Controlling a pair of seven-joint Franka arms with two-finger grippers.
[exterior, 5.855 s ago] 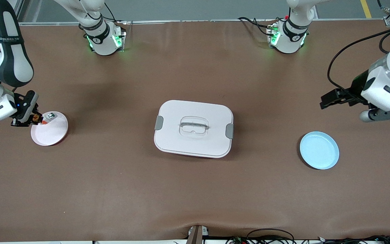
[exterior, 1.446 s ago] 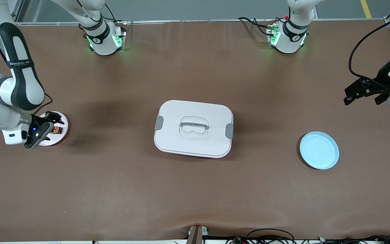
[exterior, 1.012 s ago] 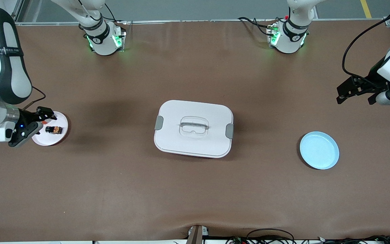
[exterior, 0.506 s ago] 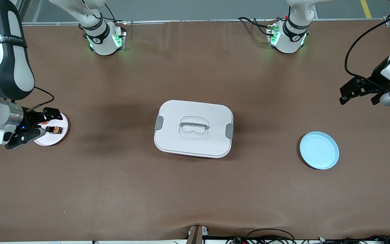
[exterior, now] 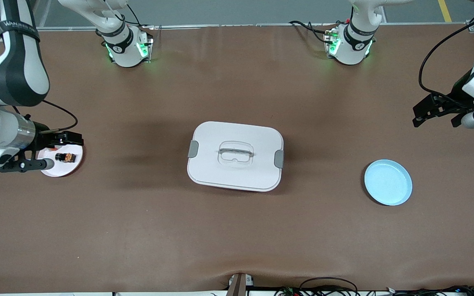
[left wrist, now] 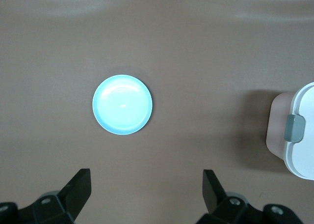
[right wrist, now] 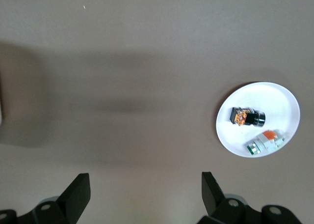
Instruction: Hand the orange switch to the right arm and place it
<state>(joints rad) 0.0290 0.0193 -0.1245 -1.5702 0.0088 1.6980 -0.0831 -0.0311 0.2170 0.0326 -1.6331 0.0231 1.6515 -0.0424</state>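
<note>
The orange switch (right wrist: 247,117) lies on the white plate (right wrist: 279,96) at the right arm's end of the surface, beside a pale part with a red-orange piece (right wrist: 265,141), so the placing looks done. The right tool (exterior: 62,142) hangs over that plate's edge with its jaws apart and nothing between them. The left tool (left wrist: 147,192), also spread and empty, waits over bare surface near the blue plate (left wrist: 122,104) at the left arm's end. Judging by this, little seems left beyond drawing the right arm clear.
</note>
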